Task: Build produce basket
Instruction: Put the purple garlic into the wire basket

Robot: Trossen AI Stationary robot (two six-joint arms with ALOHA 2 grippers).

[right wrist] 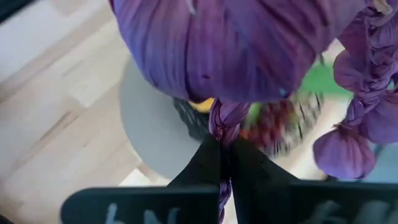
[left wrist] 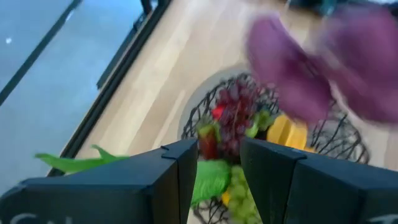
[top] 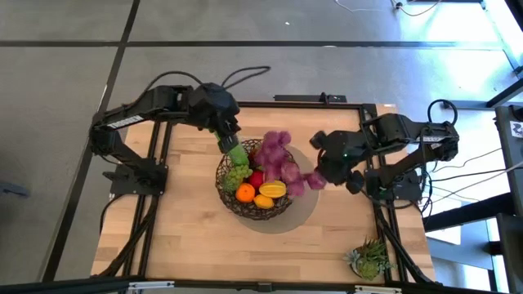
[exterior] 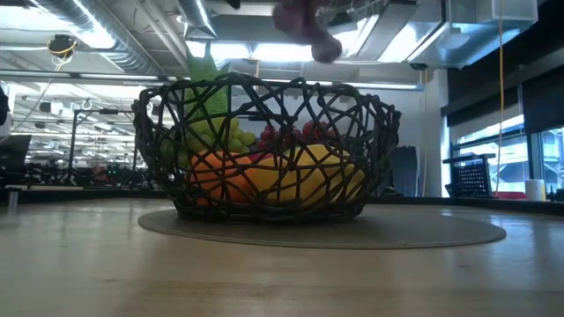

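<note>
We see the right claw point(right wrist: 222, 163) pinching the purple leafy bunch's point(top: 279, 157) thin stem over the basket point(top: 225, 194), at its 3 o'clock. The left claw point(top: 229, 137), at 11 o'clock, grips the green leafy stalk point(top: 238, 153). We judge the big floppy bunch may snag the rim or spill onto the desk point(top: 180, 220).

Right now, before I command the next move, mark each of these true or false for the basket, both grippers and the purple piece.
1. The right gripper is shut on the purple leafy stem. True.
2. The left gripper holds an orange. False: it grips the green leafy stalk.
3. The wire basket is empty. False: fruit lies inside.
4. A succulent plant stands apart from the basket. True.
</note>
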